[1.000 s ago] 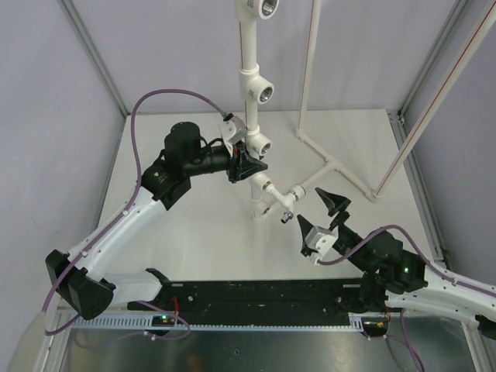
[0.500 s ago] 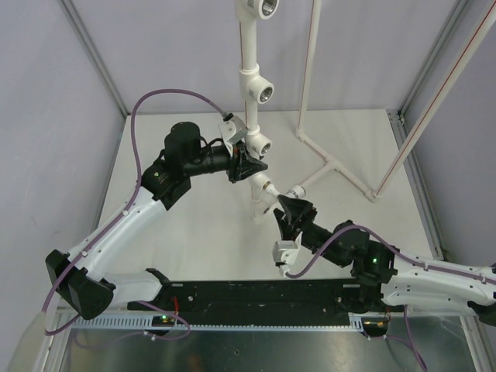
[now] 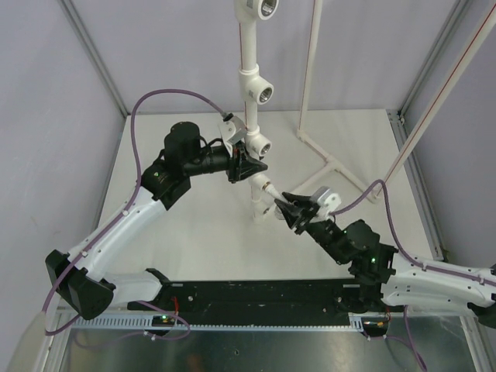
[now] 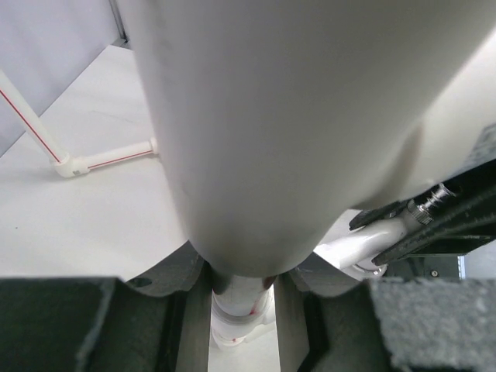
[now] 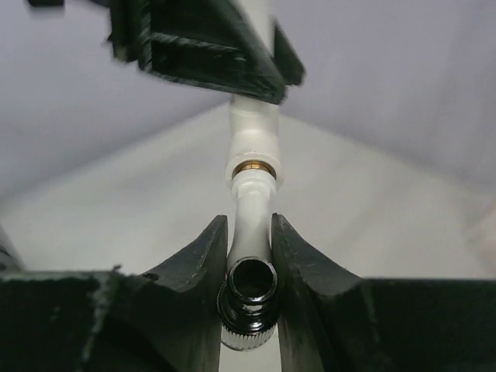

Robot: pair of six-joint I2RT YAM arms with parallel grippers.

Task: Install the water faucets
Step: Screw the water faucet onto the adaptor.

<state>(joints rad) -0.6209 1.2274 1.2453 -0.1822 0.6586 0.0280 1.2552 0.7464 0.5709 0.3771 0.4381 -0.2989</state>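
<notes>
— White tabletop [image 3: 194, 232], grey walls on three sides. First entry?
— Upright pipe [image 3: 249, 93], white, one. It stands near the tabletop's centre, with tee sockets spaced up its length. The lowest tee socket [image 3: 260, 184] faces the front right corner.
— Second entry?
— Water faucet [image 3: 276, 194], white, one. It juts sideways from the lowest tee socket, over the tabletop's centre and clear of the surface. Its brass thread [image 5: 254, 167] shows as a thin ring where the body meets the socket's mouth. A dark nozzle [image 5: 248, 288] sits at the free end, nearest the right wrist camera.
— Left arm?
— Left arm [image 3: 132, 209], reaching in from the front left corner. The left jaws are closed on the upright pipe, just above the lowest tee socket. In the left wrist view the pipe fills the gap between the padded fingers [image 4: 54, 325].
— Right arm?
— Right arm [image 3: 403, 279], reaching in from the front right corner. The right jaws are closed on the water faucet, one on each side of its white body and touching it, with the dark nozzle between them.
— Anything further?
— Thin pipe frame [image 3: 333, 164], white with a red stripe, toward the rear right corner. Its base lies on the tabletop, well apart from both arms.
</notes>
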